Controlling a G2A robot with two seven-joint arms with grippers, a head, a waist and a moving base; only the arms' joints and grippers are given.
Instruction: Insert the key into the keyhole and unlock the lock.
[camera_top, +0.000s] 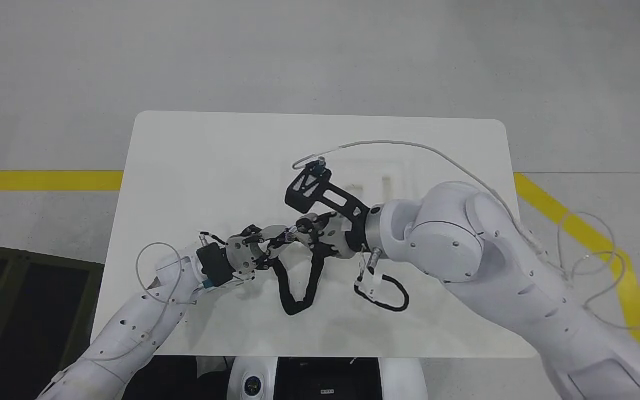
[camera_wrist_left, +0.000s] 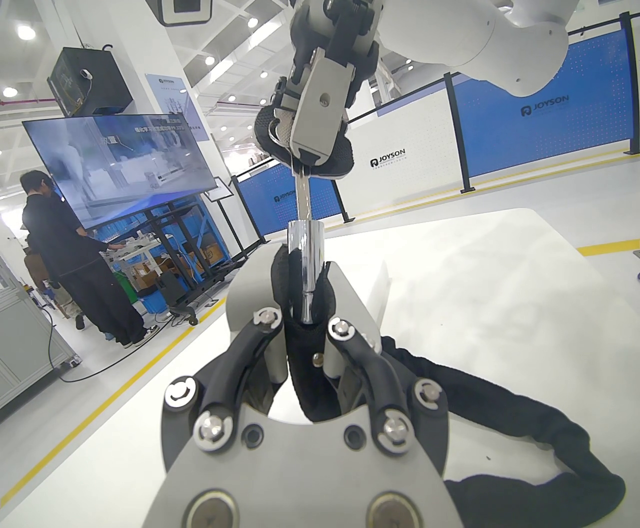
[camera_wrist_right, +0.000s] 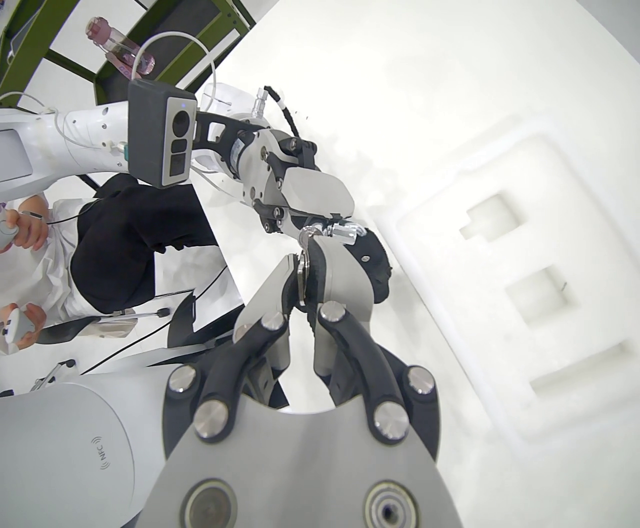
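In the left wrist view my left gripper (camera_wrist_left: 305, 272) is shut on the lock's chrome cylinder (camera_wrist_left: 306, 260), which sits between its fingers with black sleeve around it. The key (camera_wrist_left: 302, 195) points down at a slant, its tip at the keyhole on top of the cylinder. My right gripper (camera_wrist_left: 314, 155) is shut on the key's head. In the right wrist view the right gripper (camera_wrist_right: 305, 260) pinches the key and its ring (camera_wrist_right: 301, 272), facing the cylinder (camera_wrist_right: 345, 231). From above, the two grippers (camera_top: 262, 243) (camera_top: 302, 234) meet nose to nose near the table's middle.
The lock's black sleeved cable (camera_top: 296, 288) hangs in a loop toward the front edge of the white table (camera_top: 200, 160). A white foam insert (camera_wrist_right: 525, 300) with square recesses lies behind the right arm. A thin white cable (camera_top: 400, 145) arcs over the far side.
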